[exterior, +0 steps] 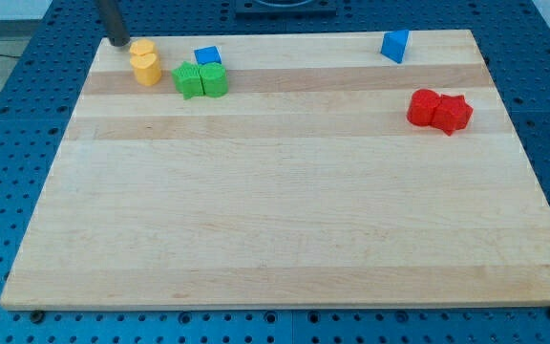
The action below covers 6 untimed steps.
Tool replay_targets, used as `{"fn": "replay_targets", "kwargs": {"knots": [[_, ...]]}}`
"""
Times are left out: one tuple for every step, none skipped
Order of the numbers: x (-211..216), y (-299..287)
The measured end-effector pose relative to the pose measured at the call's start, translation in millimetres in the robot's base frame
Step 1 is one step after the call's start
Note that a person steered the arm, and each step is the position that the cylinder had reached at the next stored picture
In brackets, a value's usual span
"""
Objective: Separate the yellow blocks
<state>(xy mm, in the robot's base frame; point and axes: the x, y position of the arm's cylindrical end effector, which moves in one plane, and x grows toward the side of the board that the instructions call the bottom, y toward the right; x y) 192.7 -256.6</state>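
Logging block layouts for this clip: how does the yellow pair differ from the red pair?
The yellow pair sits at the view's top left, right beside my tip; the red pair sits toward the view's right, far from it. The yellow blocks stack top-to-bottom in view; the red blocks lie side by side. Both pairs are touching.

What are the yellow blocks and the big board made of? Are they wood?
The yellow blocks look like smooth, matte plastic or painted wood: solid even colour, no grain visible, so I can't be sure. The board looks like pale wood, showing long grain streaks and lighter and darker planks. My tip sits just to the view's left of the yellow blocks.
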Motion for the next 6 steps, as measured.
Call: {"fn": "replay_targets", "kwargs": {"knots": [[21.6, 43.3], [64.9, 57.5], [53.4, 40.5], [17.6, 13.5], [27.7, 28.7], [91.0, 34.5]]}}
